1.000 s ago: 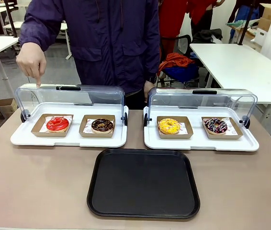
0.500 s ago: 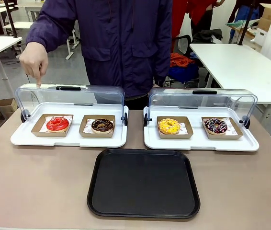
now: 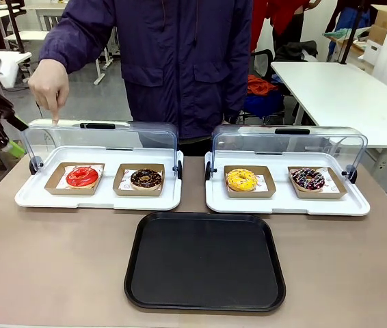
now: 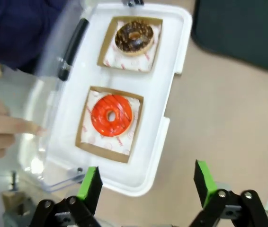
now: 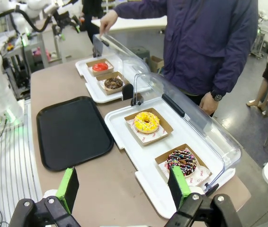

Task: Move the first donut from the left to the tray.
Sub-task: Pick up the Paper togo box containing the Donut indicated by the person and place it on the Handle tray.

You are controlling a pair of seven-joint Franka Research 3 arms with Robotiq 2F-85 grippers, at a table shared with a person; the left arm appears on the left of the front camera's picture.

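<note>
The first donut from the left (image 3: 82,177) is glossy red and sits in a brown cardboard holder on the left white tray (image 3: 26,198). Its clear lid (image 3: 101,137) stands raised, with a person's finger (image 3: 55,117) on the top edge. The black tray (image 3: 204,260) lies at the table's front middle. My left gripper (image 3: 2,130) hangs at the far left, above and outside the white tray. In the left wrist view that gripper (image 4: 146,182) is open over the table beside the red donut (image 4: 111,115). My right gripper (image 5: 123,184) is open, far from the red donut (image 5: 100,66).
A chocolate donut (image 3: 145,179) sits right of the red one. The second white tray (image 3: 286,205) with a raised lid holds a yellow donut (image 3: 241,180) and a sprinkled donut (image 3: 308,179). The person (image 3: 173,61) stands at the far side.
My left gripper has come into the front view from the left edge. The person has leaned slightly to the right; the finger stays on the lid.
</note>
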